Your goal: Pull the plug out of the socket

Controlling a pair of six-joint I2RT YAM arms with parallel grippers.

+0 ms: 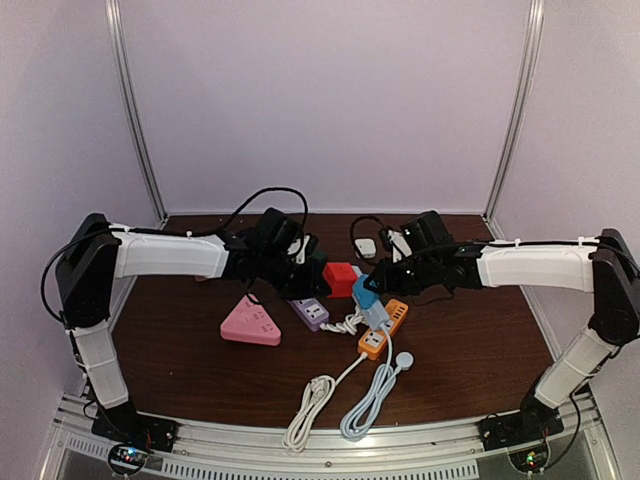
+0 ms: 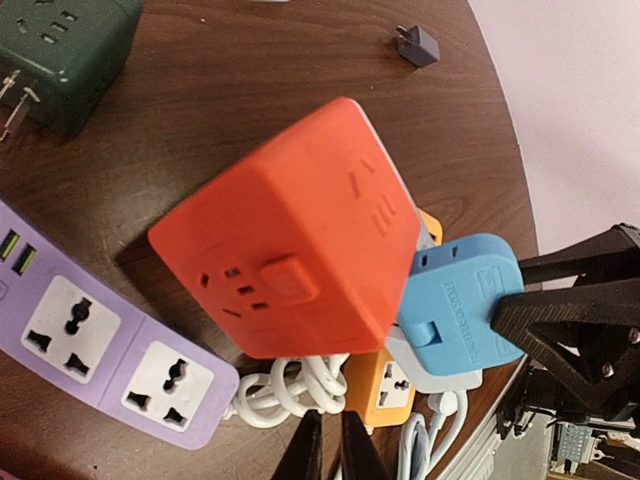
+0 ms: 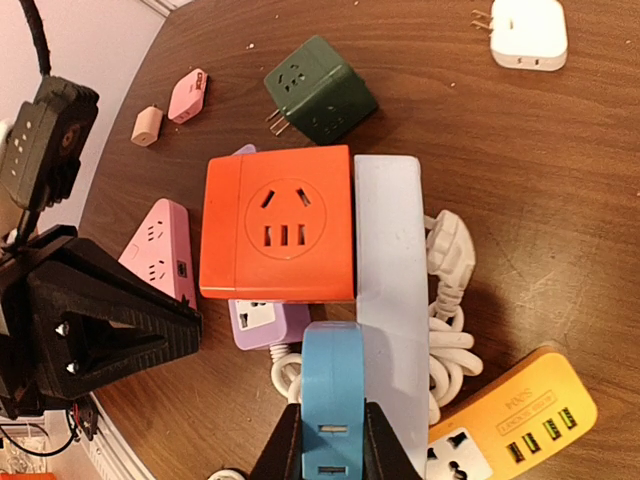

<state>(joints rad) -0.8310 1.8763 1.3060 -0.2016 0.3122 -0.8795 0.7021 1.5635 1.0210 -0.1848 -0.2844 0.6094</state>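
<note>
From above, a dark wooden tabletop sits between pale lilac walls, and the red cube socket is near its middle.

In the left wrist view, the left fingers are almost touching, with nothing visible between them.

In the right wrist view, the right fingers clamp the blue plug, which meets the socket's pale side.

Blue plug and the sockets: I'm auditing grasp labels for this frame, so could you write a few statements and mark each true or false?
1. The right tool is shut on the blue plug. True.
2. The left tool grips the red socket cube. False: it is shut short of the cube, holding nothing.
3. A dark green cube rests on the table. True.
4. The purple strip has a plug in it. False: its visible sockets are empty.
</note>
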